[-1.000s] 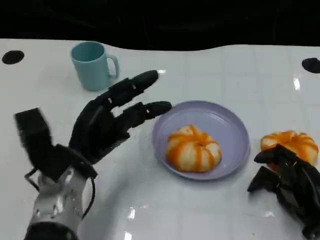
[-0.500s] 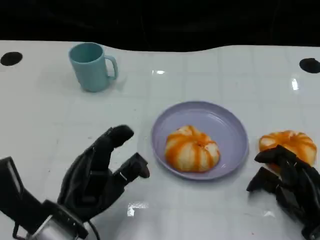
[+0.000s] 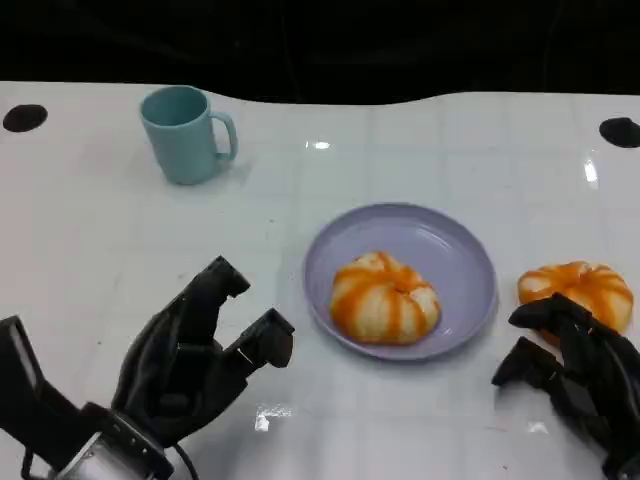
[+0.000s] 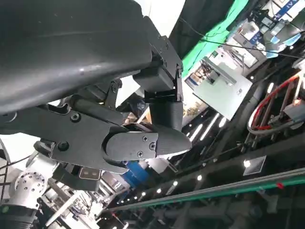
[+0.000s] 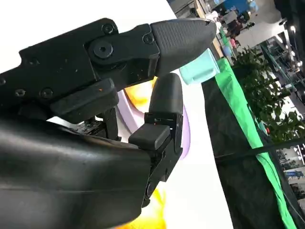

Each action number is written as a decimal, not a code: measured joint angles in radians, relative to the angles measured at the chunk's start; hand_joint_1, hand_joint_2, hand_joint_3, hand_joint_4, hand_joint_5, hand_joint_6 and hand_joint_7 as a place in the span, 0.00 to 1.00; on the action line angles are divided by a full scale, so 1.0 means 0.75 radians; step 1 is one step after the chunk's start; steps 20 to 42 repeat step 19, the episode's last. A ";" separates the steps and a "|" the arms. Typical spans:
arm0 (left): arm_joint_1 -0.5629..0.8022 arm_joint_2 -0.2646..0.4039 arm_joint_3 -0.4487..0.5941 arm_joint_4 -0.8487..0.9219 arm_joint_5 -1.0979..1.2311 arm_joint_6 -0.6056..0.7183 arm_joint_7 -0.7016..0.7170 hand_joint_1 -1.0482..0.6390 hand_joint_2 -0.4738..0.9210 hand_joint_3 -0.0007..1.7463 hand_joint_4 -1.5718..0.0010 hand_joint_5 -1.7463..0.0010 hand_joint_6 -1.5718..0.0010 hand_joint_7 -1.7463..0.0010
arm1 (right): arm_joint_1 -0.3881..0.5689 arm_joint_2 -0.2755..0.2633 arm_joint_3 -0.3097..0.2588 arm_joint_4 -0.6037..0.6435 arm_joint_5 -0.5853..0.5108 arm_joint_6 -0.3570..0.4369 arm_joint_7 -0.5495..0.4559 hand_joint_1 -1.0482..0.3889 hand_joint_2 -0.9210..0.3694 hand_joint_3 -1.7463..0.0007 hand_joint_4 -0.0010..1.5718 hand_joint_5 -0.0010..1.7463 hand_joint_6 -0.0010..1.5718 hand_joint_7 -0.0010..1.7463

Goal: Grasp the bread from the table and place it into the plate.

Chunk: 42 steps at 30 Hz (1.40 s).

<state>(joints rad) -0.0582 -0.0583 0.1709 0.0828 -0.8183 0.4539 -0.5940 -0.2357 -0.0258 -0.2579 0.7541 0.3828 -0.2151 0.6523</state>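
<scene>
While one orange-striped bread (image 3: 385,297) lies in the lavender plate (image 3: 462,262) at mid-surface, a second bread (image 3: 577,290) sits on the white surface (image 3: 330,180) just right of the plate's rim, close to the right edge of the head view. The right hand (image 3: 570,375) rests just beside that bread, fingers closed and holding nothing. The left hand (image 3: 195,355) hovers well above the surface at the near left, fingers nearly closed and empty; it has drawn back from the plate since a second ago. A teal mug (image 3: 185,132) stands far left near the back edge, with wide bare surface between it and the plate.
</scene>
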 measured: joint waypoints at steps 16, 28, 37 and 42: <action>0.127 -0.002 -0.025 0.053 0.131 -0.130 -0.006 0.29 1.00 0.14 0.46 0.00 0.59 0.01 | -0.006 -0.012 0.003 0.034 -0.008 -0.036 0.003 0.34 0.00 0.87 0.43 0.90 0.40 0.69; 0.115 -0.006 -0.027 0.098 0.164 -0.177 -0.006 0.29 1.00 0.14 0.46 0.00 0.60 0.00 | -0.010 -0.020 0.004 0.053 -0.024 -0.060 0.005 0.34 0.00 0.87 0.44 0.90 0.40 0.69; 0.115 -0.006 -0.027 0.098 0.164 -0.177 -0.006 0.29 1.00 0.14 0.46 0.00 0.60 0.00 | -0.010 -0.020 0.004 0.053 -0.024 -0.060 0.005 0.34 0.00 0.87 0.44 0.90 0.40 0.69; 0.115 -0.006 -0.027 0.098 0.164 -0.177 -0.006 0.29 1.00 0.14 0.46 0.00 0.60 0.00 | -0.010 -0.020 0.004 0.053 -0.024 -0.060 0.005 0.34 0.00 0.87 0.44 0.90 0.40 0.69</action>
